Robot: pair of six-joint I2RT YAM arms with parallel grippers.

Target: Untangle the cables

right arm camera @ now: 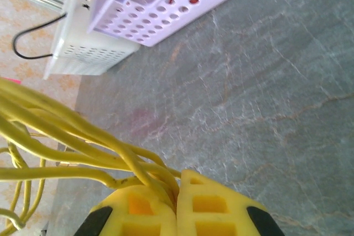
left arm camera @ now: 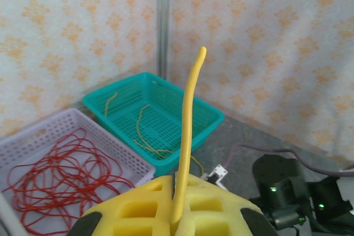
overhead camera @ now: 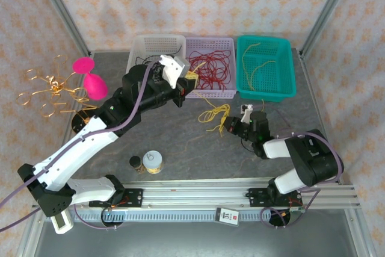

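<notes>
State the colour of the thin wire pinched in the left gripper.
Yellow: the thin flexible wire rises from the left gripper, clearest in the left wrist view.

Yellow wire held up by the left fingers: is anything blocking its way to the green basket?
Nothing visible does. The yellow wire stands clear above the left fingers, with open air to the green basket; the lilac basket lies lower, beneath that path.

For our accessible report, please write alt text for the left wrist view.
The left gripper, its yellow jaws shut, pinches one thin yellow cable that rises up the middle of the picture. Beyond it on the grey table sit a teal plastic basket holding loose yellow strands and a lilac plastic basket of red wires.
</notes>
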